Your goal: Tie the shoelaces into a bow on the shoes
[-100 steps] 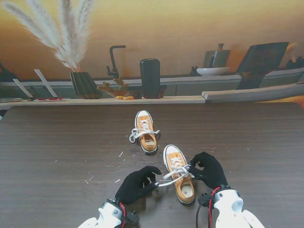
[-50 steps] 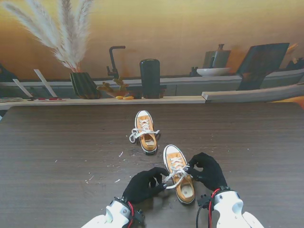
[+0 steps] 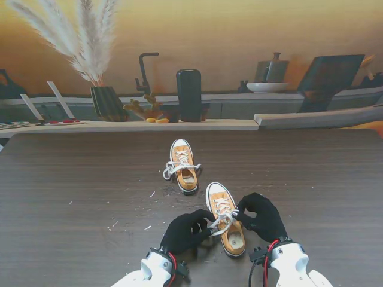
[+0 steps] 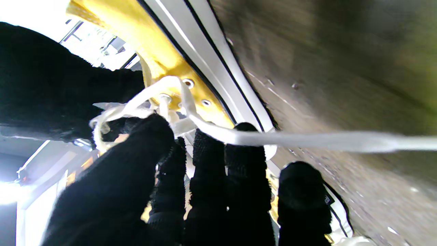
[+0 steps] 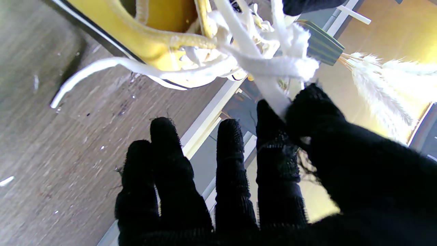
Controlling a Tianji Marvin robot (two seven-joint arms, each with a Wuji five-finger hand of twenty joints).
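Observation:
Two yellow sneakers with white laces lie on the dark table. The nearer shoe (image 3: 228,223) sits between my black-gloved hands; the farther shoe (image 3: 182,165) has its laces tied in a bow. My left hand (image 3: 187,229) presses against the near shoe's left side with white lace (image 4: 218,131) running across its fingers. My right hand (image 3: 261,216) is at the shoe's right side, thumb and forefinger pinched on a lace strand (image 5: 273,92). Another lace end (image 5: 92,70) trails loose onto the table.
The wooden table (image 3: 72,191) carries small pale crumbs left of the shoes. Along the far edge stand a shelf with a black cylinder (image 3: 189,95), a striped vase of pampas grass (image 3: 106,103) and a dark faucet (image 3: 143,75).
My left hand has slid right toward the near shoe and now touches its laces, drawing the loose lace in. The right hand has stayed put at the shoe's right side.

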